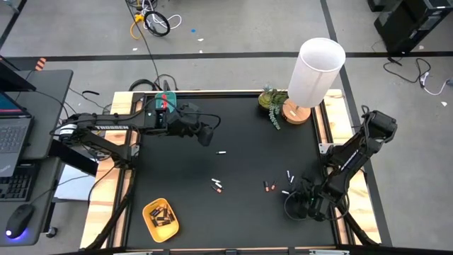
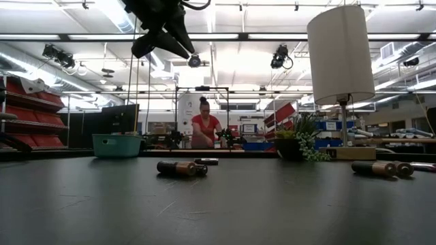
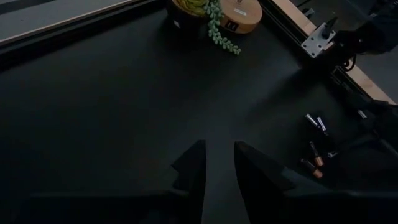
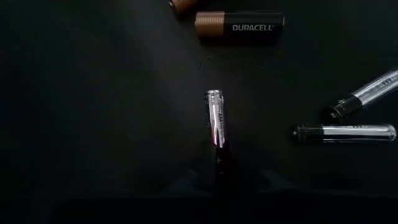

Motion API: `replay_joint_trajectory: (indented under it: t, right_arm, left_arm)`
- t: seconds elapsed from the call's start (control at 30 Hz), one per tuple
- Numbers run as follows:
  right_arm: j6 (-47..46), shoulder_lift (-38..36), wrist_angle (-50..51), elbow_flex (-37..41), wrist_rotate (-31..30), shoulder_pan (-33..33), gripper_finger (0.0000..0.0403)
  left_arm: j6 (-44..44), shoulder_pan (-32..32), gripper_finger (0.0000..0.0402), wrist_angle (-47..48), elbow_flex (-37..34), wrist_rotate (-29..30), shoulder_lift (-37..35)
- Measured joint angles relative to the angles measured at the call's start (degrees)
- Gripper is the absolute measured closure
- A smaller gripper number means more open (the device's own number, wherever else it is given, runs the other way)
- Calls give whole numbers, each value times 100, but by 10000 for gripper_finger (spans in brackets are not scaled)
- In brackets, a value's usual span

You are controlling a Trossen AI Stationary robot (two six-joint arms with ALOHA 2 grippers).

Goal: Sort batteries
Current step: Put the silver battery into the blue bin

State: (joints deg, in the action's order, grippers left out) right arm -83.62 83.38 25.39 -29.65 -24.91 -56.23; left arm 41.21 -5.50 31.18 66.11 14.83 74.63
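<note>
My right gripper (image 4: 219,163) is down at the near right of the table (image 1: 184,170), jaws pinched on one end of a silvery battery (image 4: 215,116). I'd lift straight up, slowly, so the end grip doesn't slip. Left gripper (image 3: 217,171) hovers far left, fingers slightly apart, empty. Yellow tray (image 1: 147,212) waits near left.

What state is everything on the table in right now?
Left fingers: slightly apart, empty, raised above the mat.
Right fingers: closed on the silver battery.
Silver battery: gripped at one end.
Loose batteries: lying scattered.
Yellow tray: holds several batteries.
Lamp: upright.
</note>
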Motion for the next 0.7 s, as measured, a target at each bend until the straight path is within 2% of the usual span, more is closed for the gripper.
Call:
replay_joint_trajectory:
  t: [0.2,0.33,0.5,0.7]
  right_arm:
    - [109,-10,93,-43,122,110,395]
    - [111,-69,572,-284,204,192,402]
    - [117,-187,1227,-541,179,354,399]
    - [131,-202,1249,-671,-2,358,401]
  left_arm:
    - [-4,0,302,-2,0,-2,0]
    - [-8,0,302,-7,0,-2,0]
    - [-28,0,302,-8,0,-2,0]
    - [-39,0,302,-67,0,-2,0]
